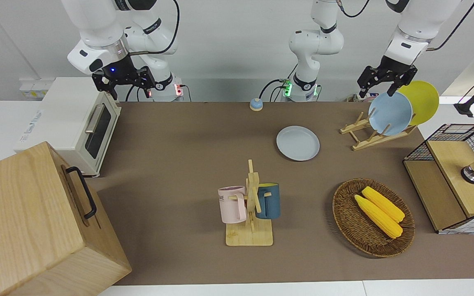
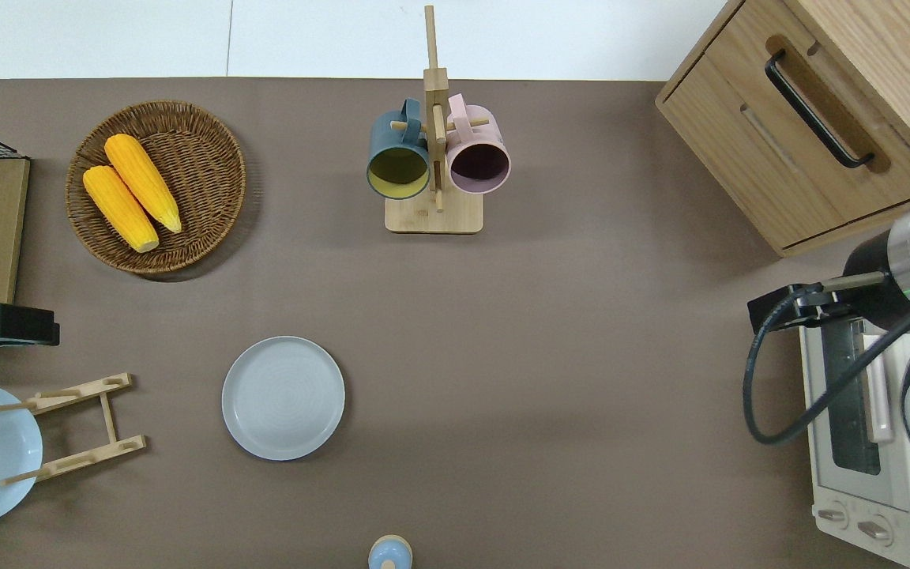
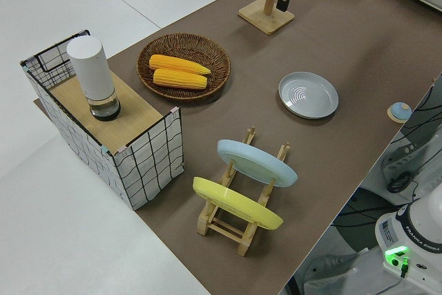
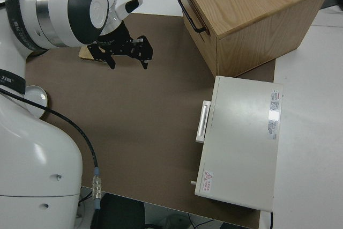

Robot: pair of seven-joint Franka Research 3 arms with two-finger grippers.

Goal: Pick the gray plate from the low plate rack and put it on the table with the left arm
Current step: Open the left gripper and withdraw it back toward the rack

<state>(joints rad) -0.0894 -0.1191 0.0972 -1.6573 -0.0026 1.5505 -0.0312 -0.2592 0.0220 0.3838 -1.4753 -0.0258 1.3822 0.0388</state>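
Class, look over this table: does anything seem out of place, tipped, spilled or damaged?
Nothing stands out. The gray plate lies flat on the table; the light-blue plate and yellow plate lean in the low plate rack; both mugs hang on their stand.

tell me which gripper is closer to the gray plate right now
Left. The left gripper hangs empty and open by the plate rack, near the gray plate lying on the table. The right gripper is parked.
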